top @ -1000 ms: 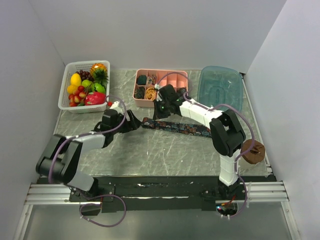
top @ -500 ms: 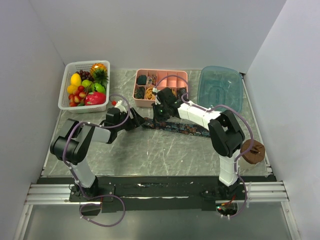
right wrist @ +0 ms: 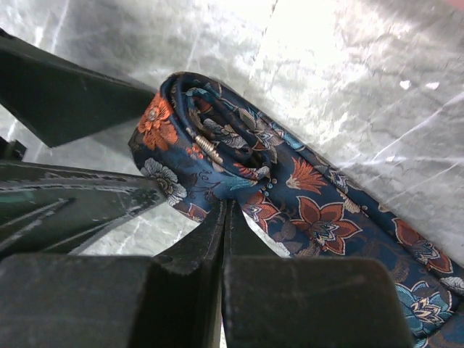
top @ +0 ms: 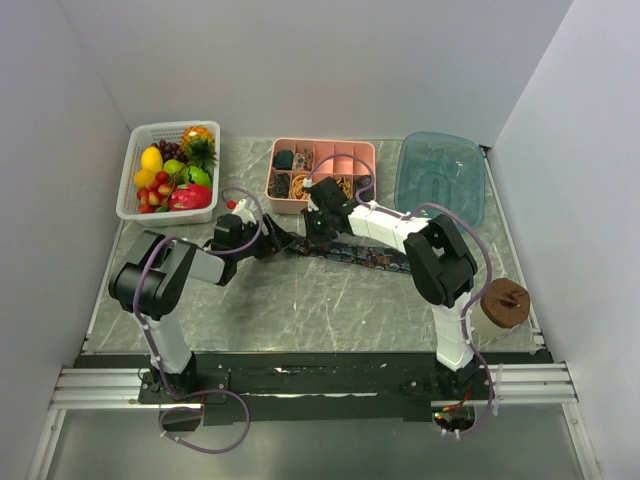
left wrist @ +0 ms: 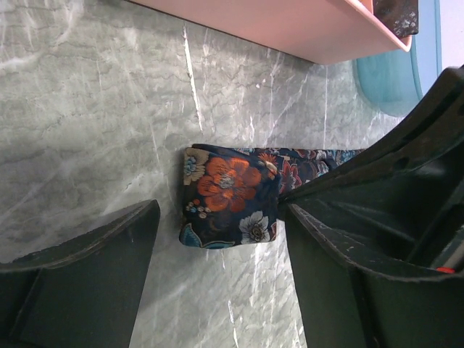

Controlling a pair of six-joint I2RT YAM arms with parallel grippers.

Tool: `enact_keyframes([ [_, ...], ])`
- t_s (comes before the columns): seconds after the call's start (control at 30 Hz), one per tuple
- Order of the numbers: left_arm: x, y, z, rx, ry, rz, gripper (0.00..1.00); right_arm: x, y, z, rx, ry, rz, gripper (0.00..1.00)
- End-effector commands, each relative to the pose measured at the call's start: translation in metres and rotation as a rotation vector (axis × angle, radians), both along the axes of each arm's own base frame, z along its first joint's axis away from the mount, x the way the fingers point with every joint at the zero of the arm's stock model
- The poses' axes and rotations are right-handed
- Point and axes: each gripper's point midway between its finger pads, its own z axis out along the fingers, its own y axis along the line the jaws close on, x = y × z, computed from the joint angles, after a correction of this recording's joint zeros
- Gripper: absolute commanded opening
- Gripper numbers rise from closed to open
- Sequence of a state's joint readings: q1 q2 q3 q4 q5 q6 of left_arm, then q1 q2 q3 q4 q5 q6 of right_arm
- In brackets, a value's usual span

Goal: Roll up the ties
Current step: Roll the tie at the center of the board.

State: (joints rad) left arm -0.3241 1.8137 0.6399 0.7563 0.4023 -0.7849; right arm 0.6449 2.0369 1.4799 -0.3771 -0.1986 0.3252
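Left end effector (left wrist: 219, 210) open, fingers either side of tie (left wrist: 228, 183) roll; right end effector (right wrist: 226, 209) pinched shut on tie.
Tie's long end cut off at pic edge, right wrist cam; hidden behind right gripper, left wrist cam.

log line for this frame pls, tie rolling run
phase: rolling | tie: one end rolled, rest flat on table | left claw: open, straddling roll | right claw: shut, tips at roll edge

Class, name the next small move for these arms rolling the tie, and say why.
Probably close the left claw on the rolled end of the tie: it sits between those open fingers, while the right claw is shut at its edge.
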Motion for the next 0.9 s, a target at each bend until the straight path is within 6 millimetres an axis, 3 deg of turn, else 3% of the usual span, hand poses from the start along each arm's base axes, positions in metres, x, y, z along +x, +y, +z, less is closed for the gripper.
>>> enact_keyframes([
  [0.0, 0.0, -0.004, -0.006, -0.009, 0.012, -0.02, 0.76, 0.024, 0.003, 0.017, 0.025, -0.063, -0.041, 0.0],
  [0.27, 0.003, -0.007, -0.013, -0.024, 0.019, -0.025, 0.74, 0.034, 0.001, 0.018, 0.019, -0.069, -0.059, 0.0],
  [0.63, 0.006, -0.016, -0.017, -0.04, 0.021, -0.044, 0.65, 0.032, 0.003, -0.008, 0.017, -0.028, -0.063, 0.0],
  [0.87, 0.009, -0.024, -0.012, -0.059, 0.011, -0.055, 0.44, 0.031, 0.009, -0.013, 0.05, -0.013, -0.053, 0.0],
])
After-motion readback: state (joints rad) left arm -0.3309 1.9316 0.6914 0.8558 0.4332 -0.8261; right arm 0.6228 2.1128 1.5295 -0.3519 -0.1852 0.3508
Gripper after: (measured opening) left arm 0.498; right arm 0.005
